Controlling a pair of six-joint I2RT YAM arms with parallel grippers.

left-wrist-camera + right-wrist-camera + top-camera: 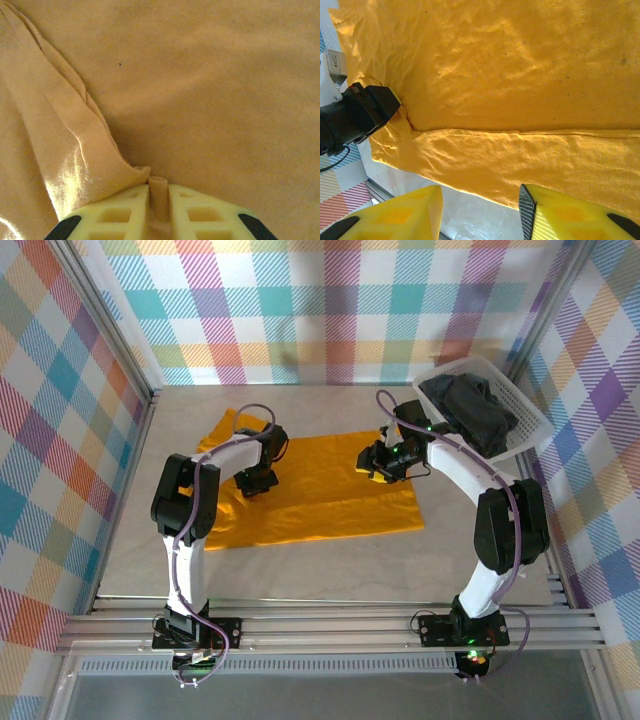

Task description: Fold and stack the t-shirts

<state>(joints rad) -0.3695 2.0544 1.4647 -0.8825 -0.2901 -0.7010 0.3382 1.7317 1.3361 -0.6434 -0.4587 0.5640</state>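
Mustard-orange soft cloth short-sleeved t-shirt: spread on the worktop, about centre, long side running left to right. It lies mostly flat, with shallow wrinkles over the surface. The far-left corner runs out to a point toward the back.

Right wrist view: a long straight layer edge crosses the cloth, one layer lying on another along the border.

Left wrist view: a narrow raised ridge runs diagonally across the cloth, and its end is pinched between the fingers of the left hand.

Black soft cloth t-shirt: crumpled in a heap, unfolded, inside the white plastic lattice basket at back right, well apart from the orange one.
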